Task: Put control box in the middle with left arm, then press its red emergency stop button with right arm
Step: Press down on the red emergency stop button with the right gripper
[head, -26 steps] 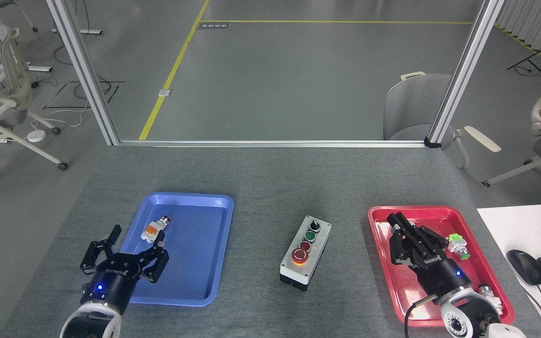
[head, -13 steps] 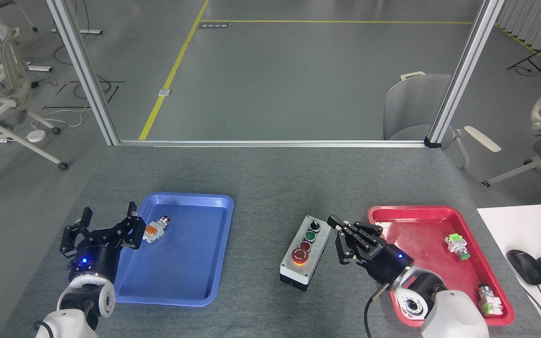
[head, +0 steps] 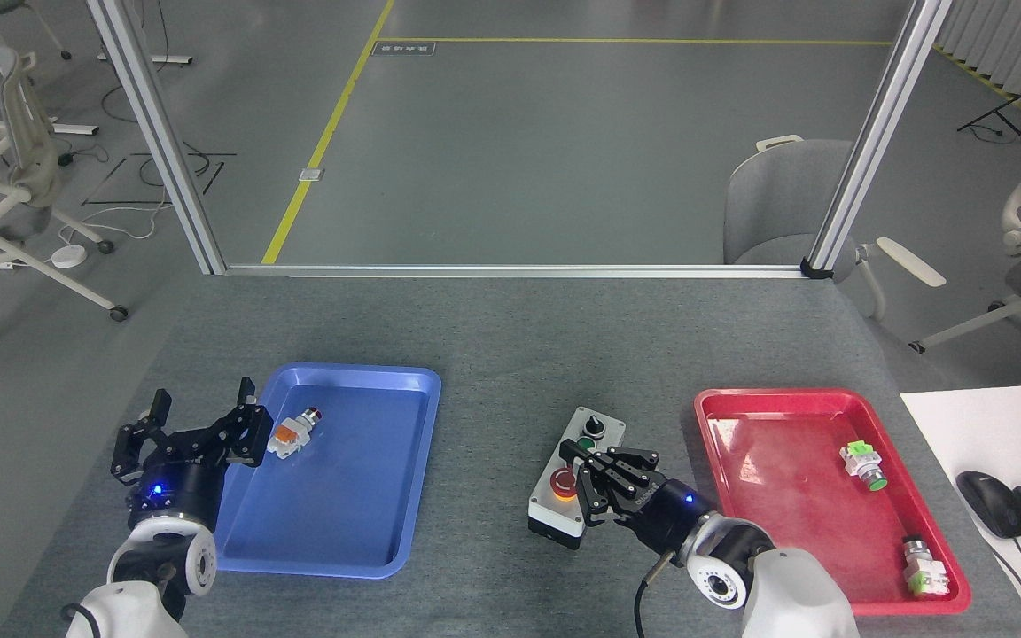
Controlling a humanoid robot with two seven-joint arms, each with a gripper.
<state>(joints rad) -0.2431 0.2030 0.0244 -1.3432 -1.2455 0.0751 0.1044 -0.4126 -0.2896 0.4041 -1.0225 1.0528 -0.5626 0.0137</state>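
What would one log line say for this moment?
control box: mid-table | right gripper: over red button | left gripper: open, by blue tray

The black lettered right gripper is hovering over the grey control box's red button, fingers drawn together.

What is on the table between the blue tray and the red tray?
In the head view, the control box, with the right gripper over its red button.
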